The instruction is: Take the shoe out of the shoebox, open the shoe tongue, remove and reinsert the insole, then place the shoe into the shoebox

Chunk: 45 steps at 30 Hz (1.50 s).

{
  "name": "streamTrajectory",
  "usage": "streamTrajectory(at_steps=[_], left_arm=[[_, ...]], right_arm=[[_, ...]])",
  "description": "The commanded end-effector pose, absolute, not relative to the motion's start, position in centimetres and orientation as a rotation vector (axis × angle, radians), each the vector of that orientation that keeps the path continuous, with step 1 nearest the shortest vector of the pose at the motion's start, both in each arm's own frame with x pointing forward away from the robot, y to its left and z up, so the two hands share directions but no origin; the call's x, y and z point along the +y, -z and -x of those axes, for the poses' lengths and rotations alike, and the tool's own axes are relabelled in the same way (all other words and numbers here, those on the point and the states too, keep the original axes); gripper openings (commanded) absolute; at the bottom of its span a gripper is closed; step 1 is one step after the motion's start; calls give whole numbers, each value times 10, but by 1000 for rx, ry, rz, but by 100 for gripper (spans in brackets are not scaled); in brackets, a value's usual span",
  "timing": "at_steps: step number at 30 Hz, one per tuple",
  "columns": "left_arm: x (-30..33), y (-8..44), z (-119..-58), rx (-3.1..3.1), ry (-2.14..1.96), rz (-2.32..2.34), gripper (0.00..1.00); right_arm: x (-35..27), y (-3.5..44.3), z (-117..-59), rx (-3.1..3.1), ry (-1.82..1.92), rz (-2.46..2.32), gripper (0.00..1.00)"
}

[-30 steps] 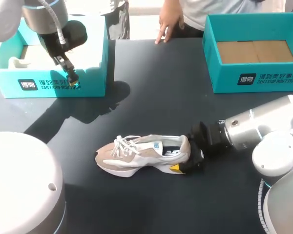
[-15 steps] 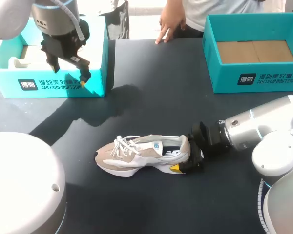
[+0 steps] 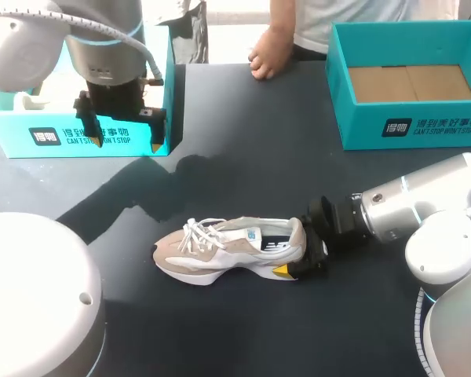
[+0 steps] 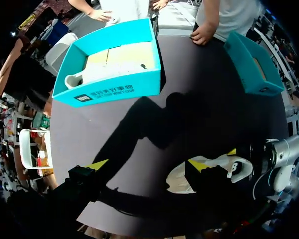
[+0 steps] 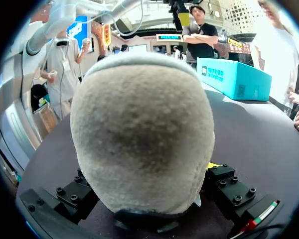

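We see the shoe [image 3: 231, 250] in mixed cloth — its heel [image 5: 142, 134] a nappy, suede-like beige, rough and matt, its side panels a smoother white, its laces [image 3: 196, 234] woven cord. The table [image 3: 243, 141] looks dark and matt, with little shine. The left shoebox [image 3: 16, 129] and the right shoebox [image 3: 447, 133] are smooth teal cardboard; the right one's floor is plain brown board. Our right arm [image 3: 424, 208] wears a glossy silvery shell — the right gripper [image 3: 304, 245] is matt black.
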<state>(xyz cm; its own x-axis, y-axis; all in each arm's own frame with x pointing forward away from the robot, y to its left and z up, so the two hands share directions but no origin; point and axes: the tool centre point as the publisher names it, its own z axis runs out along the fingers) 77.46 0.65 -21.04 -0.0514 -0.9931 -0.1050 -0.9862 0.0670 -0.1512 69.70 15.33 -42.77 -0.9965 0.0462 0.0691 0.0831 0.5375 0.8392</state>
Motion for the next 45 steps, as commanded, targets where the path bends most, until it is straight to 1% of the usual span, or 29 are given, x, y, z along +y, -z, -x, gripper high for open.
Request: streamTrajectory(at_steps=[1,21,24,31,34,40,45], left_arm=[[-11,212,-770,2139,13,2002,100],[-11,212,-770,2139,13,2002,100],[-16,224,-767,2244,33,1962,100],[-46,241,-758,2352,55,1967,100],[-60,247,-756,2331,-10,2002,100],[-76,247,-759,2325,-62,2064,100],[-105,255,-738,2323,-97,2075,100]], right_arm=[[157,433,-701,-2725,1479,116,0],[157,433,-701,-2725,1479,116,0],[157,433,-701,-2725,1479,116,0],[157,433,-701,-2725,1479,116,0],[157,433,-701,-2725,1479,116,0],[157,433,-701,-2725,1479,116,0],[157,433,-701,-2725,1479,116,0]])
